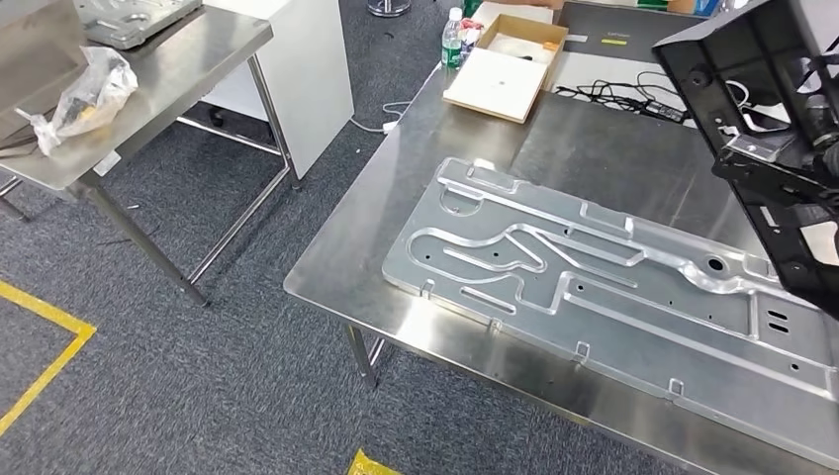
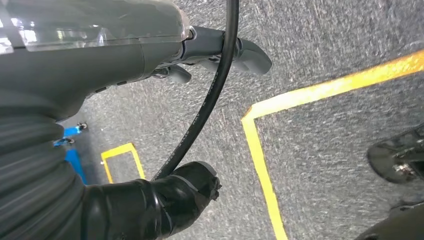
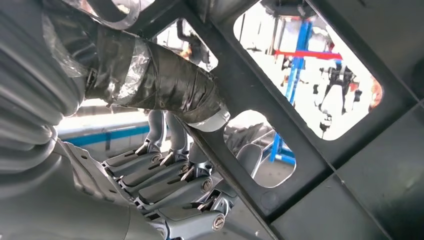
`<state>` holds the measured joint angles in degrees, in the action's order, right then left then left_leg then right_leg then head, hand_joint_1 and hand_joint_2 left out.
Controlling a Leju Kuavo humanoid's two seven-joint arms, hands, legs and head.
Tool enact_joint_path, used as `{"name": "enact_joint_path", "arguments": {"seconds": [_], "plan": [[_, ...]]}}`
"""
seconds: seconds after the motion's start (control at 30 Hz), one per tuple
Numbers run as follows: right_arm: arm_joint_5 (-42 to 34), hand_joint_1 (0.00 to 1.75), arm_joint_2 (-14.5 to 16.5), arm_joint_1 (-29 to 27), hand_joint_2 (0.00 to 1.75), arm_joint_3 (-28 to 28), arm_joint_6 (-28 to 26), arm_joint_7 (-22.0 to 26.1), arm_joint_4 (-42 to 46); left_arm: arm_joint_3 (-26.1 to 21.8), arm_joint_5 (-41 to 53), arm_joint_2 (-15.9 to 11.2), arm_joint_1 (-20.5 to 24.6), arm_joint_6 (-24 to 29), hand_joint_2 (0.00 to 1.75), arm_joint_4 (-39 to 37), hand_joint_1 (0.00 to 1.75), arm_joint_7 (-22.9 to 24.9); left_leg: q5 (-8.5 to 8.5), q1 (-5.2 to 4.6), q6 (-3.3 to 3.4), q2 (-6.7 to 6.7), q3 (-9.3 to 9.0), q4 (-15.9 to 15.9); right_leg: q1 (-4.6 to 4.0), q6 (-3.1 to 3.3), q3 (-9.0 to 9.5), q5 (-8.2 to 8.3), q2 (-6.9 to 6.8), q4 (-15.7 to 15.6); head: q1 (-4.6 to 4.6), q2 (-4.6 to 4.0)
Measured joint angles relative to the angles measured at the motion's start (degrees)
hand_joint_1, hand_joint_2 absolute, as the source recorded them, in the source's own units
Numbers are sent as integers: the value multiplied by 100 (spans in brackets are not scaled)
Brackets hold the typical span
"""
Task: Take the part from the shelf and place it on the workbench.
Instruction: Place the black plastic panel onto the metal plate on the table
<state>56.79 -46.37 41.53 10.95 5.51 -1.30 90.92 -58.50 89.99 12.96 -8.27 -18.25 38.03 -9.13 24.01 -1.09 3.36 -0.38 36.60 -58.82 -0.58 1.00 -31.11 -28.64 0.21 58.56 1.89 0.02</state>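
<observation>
A black plastic frame part (image 1: 752, 109) with cut-out windows hangs tilted over the right end of the steel workbench (image 1: 445, 158), clear of its surface. My right hand (image 1: 823, 139) grips it at the picture's right edge. In the right wrist view the black part (image 3: 300, 165) has one bar clamped between the taped thumb (image 3: 165, 85) and the curled fingers (image 3: 170, 180). My left hand (image 2: 100, 65) hangs over grey carpet, its fingers (image 2: 250, 52) stretched out and its thumb (image 2: 185, 192) apart, holding nothing. A black cable runs past it.
A large embossed aluminium plate (image 1: 594, 287) covers much of the workbench. At its far end are a cardboard box (image 1: 505, 64), a bottle (image 1: 452, 38) and cables (image 1: 633, 97). A second steel table (image 1: 168, 79) on the left carries a plastic bag (image 1: 84, 94). Yellow tape (image 1: 49, 346) marks the floor.
</observation>
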Motion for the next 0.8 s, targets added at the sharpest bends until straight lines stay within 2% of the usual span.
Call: {"name": "enact_joint_path", "arguments": {"seconds": [0.1, 0.13, 0.63, 0.8], "plan": [[67, 175, 1, -35, 175, 48, 39, 33, -50, -30, 0, 35, -14, -23, 175, 67, 0, -41, -79, -11, -82, -10, -39, 52, 17, -33, 4, -20, -9, -5, -2, 0], [89, 175, 4, -37, 175, 72, 40, 40, -63, -32, 0, 40, -14, -27, 175, 82, 0, -46, -72, -14, -87, -14, -35, 52, 24, -41, 4, -22, -13, -18, -2, 0], [154, 175, 41, -38, 175, 179, 70, 73, -150, -36, 0, 98, 1, -48, 175, 145, 0, -52, -48, -19, -61, -26, -26, 49, 24, -71, 18, -27, -21, -48, -1, 0], [487, 175, 306, -21, 175, 448, 219, 87, -264, -35, 0, 101, 23, -16, 175, 147, 0, -57, -49, -14, -60, -17, -34, 49, 18, -71, 24, -26, -17, -47, -1, 0]]}}
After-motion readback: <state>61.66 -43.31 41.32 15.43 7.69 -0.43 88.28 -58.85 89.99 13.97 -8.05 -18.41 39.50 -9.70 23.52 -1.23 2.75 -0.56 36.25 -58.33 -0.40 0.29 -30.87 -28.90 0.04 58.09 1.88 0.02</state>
